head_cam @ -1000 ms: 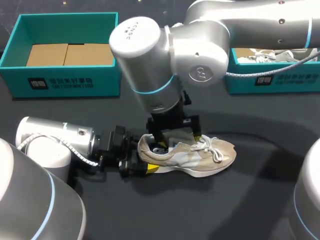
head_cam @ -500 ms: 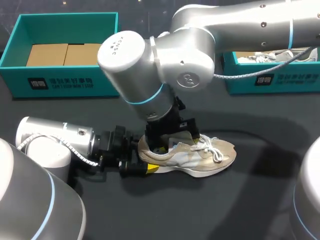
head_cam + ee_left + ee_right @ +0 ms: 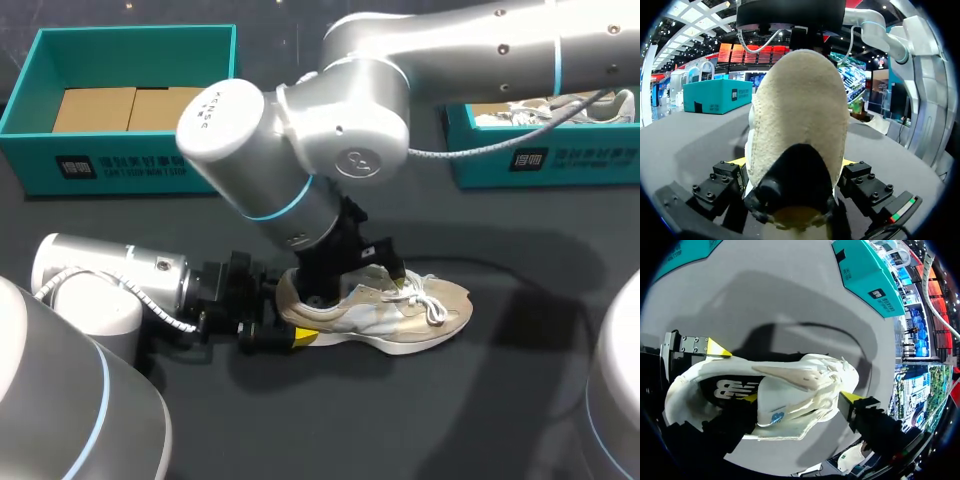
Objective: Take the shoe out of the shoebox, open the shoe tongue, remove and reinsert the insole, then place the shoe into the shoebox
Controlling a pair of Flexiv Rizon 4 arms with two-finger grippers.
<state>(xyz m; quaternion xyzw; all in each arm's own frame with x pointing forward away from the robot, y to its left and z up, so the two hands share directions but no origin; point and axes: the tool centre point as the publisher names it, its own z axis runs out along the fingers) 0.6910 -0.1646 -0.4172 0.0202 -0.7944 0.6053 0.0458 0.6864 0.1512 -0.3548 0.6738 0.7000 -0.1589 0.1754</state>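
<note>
**A:** Where's the shoe sitting right now?

**B:** Sole down on the table, toe pointed away from the left claw. The heel is clamped from both sides by that claw. The right claw is parked right on top, over the opening and laces. Nothing's pinched there yet, tbh.
</note>
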